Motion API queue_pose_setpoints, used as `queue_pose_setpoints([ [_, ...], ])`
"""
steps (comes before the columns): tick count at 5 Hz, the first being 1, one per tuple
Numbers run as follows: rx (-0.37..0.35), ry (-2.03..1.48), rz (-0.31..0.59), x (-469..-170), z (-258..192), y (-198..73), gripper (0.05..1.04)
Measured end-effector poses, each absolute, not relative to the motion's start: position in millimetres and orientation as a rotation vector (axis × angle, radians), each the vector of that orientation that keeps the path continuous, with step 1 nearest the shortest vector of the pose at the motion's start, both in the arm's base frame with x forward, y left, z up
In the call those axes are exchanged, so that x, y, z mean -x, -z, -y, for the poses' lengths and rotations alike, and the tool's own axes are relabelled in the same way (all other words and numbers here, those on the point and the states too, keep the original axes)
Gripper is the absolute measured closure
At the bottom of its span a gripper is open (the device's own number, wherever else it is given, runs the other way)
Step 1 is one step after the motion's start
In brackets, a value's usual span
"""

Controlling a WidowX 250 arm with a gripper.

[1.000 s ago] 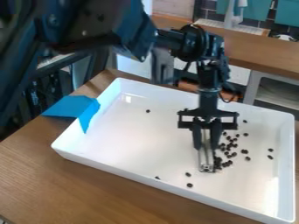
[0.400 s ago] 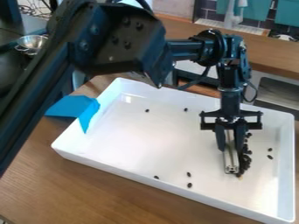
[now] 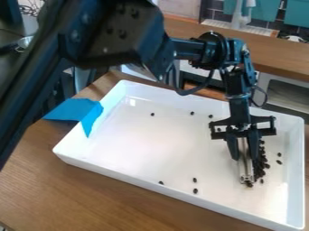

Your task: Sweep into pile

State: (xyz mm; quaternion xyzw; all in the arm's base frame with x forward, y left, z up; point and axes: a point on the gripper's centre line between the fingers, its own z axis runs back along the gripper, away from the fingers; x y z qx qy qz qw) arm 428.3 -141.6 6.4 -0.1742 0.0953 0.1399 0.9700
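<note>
At four o'clock in the white tray (image 3: 145,146), the gripper (image 3: 244,159) pinches a metal bar (image 3: 246,173) beside dark beans (image 3: 262,163); others dot twelve and six.

Arm (image 3: 124,34), blk., enters at upper L of view, extending toward R side; wrist (image 3: 237,83) bent down, approx. vert.; gripper (image 3: 245,155) hangs below, tilted slightly, its 2 fingers (image 3: 233,146) pointing down w/ narrow gap betw.
</note>
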Motion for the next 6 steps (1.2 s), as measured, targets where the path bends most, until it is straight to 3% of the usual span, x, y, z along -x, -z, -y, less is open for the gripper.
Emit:
queue_pose_setpoints([
  [2,0.510,-0.310,-0.158,-419.8,97.4,-42.1,0.745],
  [3,0.541,-0.313,-0.121,-406.6,81.1,-68.8,0.745],
  [4,0.463,-0.269,-0.131,-390.2,63.3,-78.1,0.745],
  [6,0.167,-0.215,-0.088,-364.8,17.8,-60.2,0.745],
])
